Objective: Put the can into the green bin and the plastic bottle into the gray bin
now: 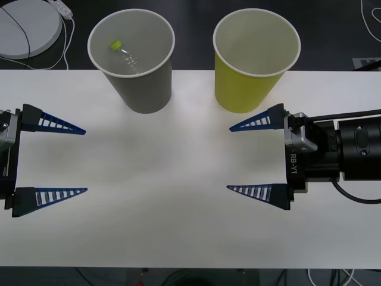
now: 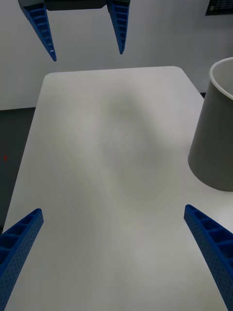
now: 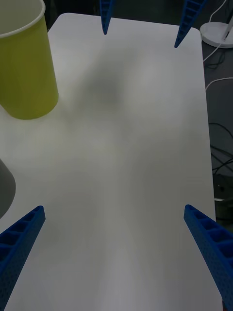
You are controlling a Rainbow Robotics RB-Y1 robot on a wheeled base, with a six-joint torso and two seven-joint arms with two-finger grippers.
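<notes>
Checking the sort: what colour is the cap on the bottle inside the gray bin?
Lime green, clearest in the front view: plastic bottle in gray bin.

The left gripper (image 1: 80,159) is held high over the left side of the surface (image 1: 178,238), its two blue ribbed fingers (image 1: 56,125) spread wide apart and pointed toward the middle. Nothing is held between them. The right gripper (image 1: 231,159) is placed opposite, on the right side, with its black wrist and arm (image 1: 357,149) stretched in level from the right edge. Its fingers are likewise spread wide and pointed inward, with nothing between them. The two grippers are set facing each other, well apart, tips aimed at one another across the bare middle.
</notes>
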